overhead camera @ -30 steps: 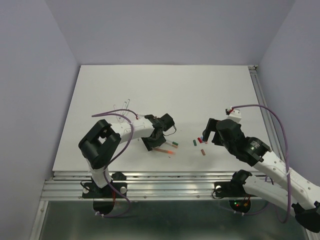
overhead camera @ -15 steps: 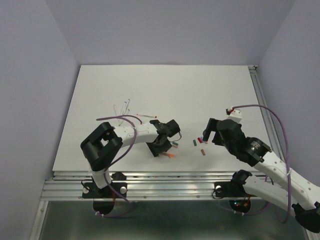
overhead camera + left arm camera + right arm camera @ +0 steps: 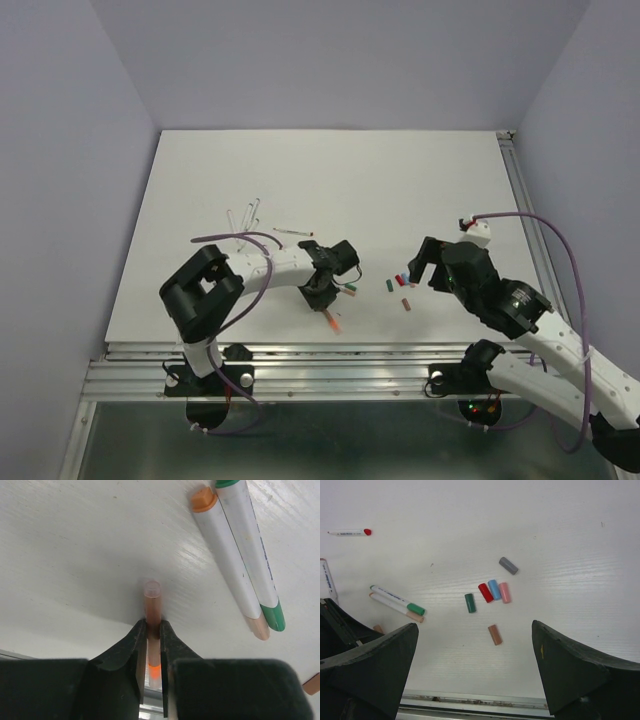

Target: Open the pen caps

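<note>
**Gripping one pen while loose caps lie between the arms**

From above, we see the left gripper [image 3: 322, 296] low over the table [image 3: 300, 180]. It is closed on an orange pen [image 3: 332, 320] that sticks out toward the near edge. The right gripper [image 3: 416, 270] hangs wide open with nothing in it, just beside the pen caps [image 3: 401, 280], a small loose cluster between the two arms.

At the left wrist, we find the fingers [image 3: 135, 645] pinched tight on the pen, whose pale pinkish end [image 3: 152, 597] pokes out past their tips. A green pen [image 3: 248, 545] and a peach pen [image 3: 226, 555], both capped, lie touching side by side to the right.

At the right wrist, we count six loose caps on the table. The grey cap [image 3: 508, 565] lies farthest away. The red cap [image 3: 485, 592], blue cap [image 3: 494, 589] and pink cap [image 3: 505, 592] sit side by side in a row. The green cap [image 3: 470, 603] is just beside them, and the brown cap [image 3: 494, 634] is nearest the edge.
</note>
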`<state>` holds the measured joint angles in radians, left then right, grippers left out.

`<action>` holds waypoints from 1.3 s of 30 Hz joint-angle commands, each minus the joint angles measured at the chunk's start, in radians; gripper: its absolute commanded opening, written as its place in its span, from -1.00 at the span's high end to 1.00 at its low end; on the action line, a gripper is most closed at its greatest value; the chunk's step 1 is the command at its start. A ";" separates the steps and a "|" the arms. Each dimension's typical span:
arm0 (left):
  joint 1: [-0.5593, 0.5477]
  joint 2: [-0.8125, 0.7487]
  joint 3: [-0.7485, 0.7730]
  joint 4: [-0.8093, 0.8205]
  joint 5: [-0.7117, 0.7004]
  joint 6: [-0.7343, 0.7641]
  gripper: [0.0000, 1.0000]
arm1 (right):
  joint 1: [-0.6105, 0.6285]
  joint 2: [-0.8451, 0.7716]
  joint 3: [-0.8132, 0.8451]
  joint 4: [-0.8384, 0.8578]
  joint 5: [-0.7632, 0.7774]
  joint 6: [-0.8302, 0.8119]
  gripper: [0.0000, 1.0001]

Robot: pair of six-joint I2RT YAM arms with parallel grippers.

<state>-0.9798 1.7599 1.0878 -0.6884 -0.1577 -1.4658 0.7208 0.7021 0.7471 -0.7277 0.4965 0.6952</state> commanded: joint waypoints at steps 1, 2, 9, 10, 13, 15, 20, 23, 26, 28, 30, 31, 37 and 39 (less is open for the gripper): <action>-0.002 0.012 -0.075 0.047 -0.037 0.018 1.00 | -0.004 -0.036 -0.009 0.034 -0.025 -0.039 -1.00; -0.003 -0.008 -0.078 0.052 -0.046 0.021 1.00 | -0.004 -0.045 -0.012 0.048 -0.048 -0.054 -1.00; -0.014 -0.227 -0.025 0.093 -0.169 0.137 1.00 | -0.004 -0.102 -0.032 0.168 -0.367 -0.181 -1.00; -0.016 -0.247 -0.017 0.104 -0.181 0.137 1.00 | -0.004 -0.102 -0.034 0.181 -0.403 -0.184 -1.00; -0.016 -0.315 0.001 0.148 -0.209 0.209 1.00 | -0.006 -0.066 -0.040 0.263 -0.594 -0.210 -1.00; -0.016 -0.368 -0.002 0.188 -0.235 0.222 1.00 | -0.004 -0.003 -0.066 0.332 -0.741 -0.189 -1.00; -0.016 -0.447 -0.011 0.274 -0.273 0.240 1.00 | 0.006 0.183 -0.084 0.540 -0.892 -0.148 -1.00; -0.016 -0.456 -0.009 0.279 -0.278 0.240 1.00 | 0.045 0.266 -0.058 0.615 -0.881 -0.138 -1.00; -0.016 -0.456 -0.009 0.279 -0.273 0.234 1.00 | 0.086 0.332 -0.037 0.682 -0.871 -0.122 -1.00; -0.016 -0.461 -0.016 0.280 -0.267 0.229 1.00 | 0.103 0.371 -0.028 0.692 -0.839 -0.112 -0.94; -0.016 -0.465 -0.023 0.285 -0.261 0.226 1.00 | 0.115 0.388 -0.023 0.702 -0.802 -0.109 -0.84; -0.016 -0.468 -0.026 0.286 -0.260 0.219 1.00 | 0.118 0.398 -0.023 0.715 -0.797 -0.106 -0.74; -0.016 -0.478 -0.043 0.300 -0.246 0.213 1.00 | 0.121 0.425 -0.020 0.720 -0.771 -0.091 -0.19; -0.016 -0.478 -0.048 0.305 -0.240 0.211 1.00 | 0.121 0.425 -0.023 0.720 -0.767 -0.089 -0.14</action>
<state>-0.9894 1.3224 1.0512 -0.4061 -0.3878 -1.2510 0.8330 1.1294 0.6807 -0.0799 -0.3004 0.5980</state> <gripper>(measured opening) 0.222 0.589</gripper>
